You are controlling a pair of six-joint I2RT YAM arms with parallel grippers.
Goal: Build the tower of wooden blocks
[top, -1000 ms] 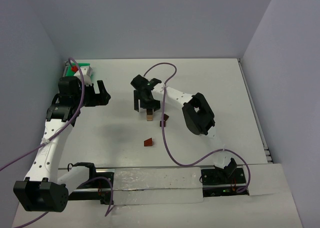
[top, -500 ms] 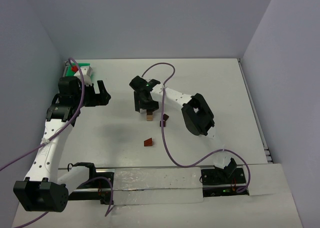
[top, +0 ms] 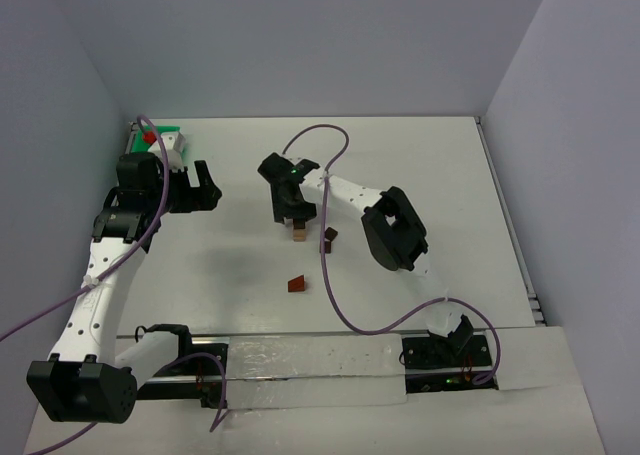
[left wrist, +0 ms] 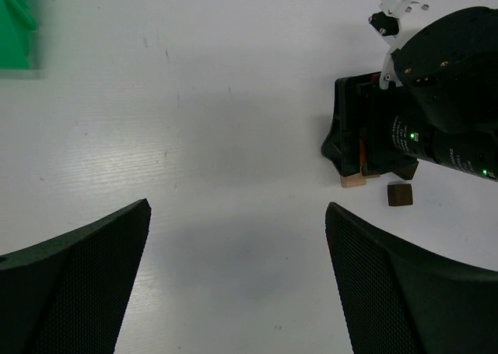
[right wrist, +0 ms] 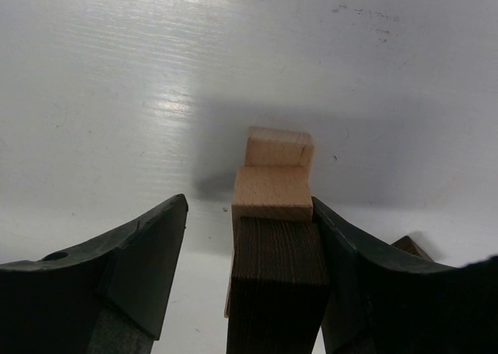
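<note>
The wood block tower (top: 298, 232) stands mid-table: a dark brown block (right wrist: 276, 284) sits over a light tan block (right wrist: 272, 192), with another tan block (right wrist: 278, 148) beyond it. My right gripper (top: 292, 213) straddles the tower and is open. Its right finger (right wrist: 350, 245) touches the dark block, while the left finger (right wrist: 148, 245) stands a gap away. A loose dark brown block (top: 329, 235) lies just right of the tower, and a reddish-brown wedge (top: 297, 284) lies nearer the bases. My left gripper (top: 205, 187) hovers wide open over bare table, far left of the tower (left wrist: 352, 181).
A bright green tray (top: 165, 140) sits at the far left corner, also visible as the green tray (left wrist: 15, 27) in the left wrist view. A purple cable (top: 330, 135) loops over the right arm. The table's right edge meets the wall.
The right gripper's fingers have narrowed around the tower and it has shifted slightly left. The left arm has not moved.
</note>
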